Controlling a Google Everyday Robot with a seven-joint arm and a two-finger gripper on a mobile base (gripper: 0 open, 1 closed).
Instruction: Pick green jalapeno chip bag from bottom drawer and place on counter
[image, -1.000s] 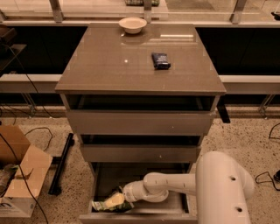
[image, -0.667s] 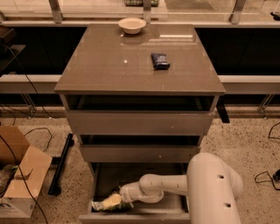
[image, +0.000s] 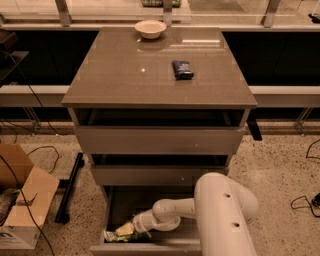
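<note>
Since the green jalapeno chip bag (image: 120, 232) lies low inside the open bottom drawer (image: 150, 200), the gripper (image: 136, 225) is reached down into it, the bag directly ahead of the jaws and apparently touching; their closure cannot be told.

You get no readable text here. The chip bag (image: 120, 233) in the bottom drawer (image: 150, 247) shows only green and pale patches, the dark packet (image: 183, 69) on the counter (image: 125, 75) has no legible print, and the blue mark on the cardboard box (image: 20, 220) can't be made out. The gripper (image: 134, 226) is inside that drawer, right at the bag.
</note>
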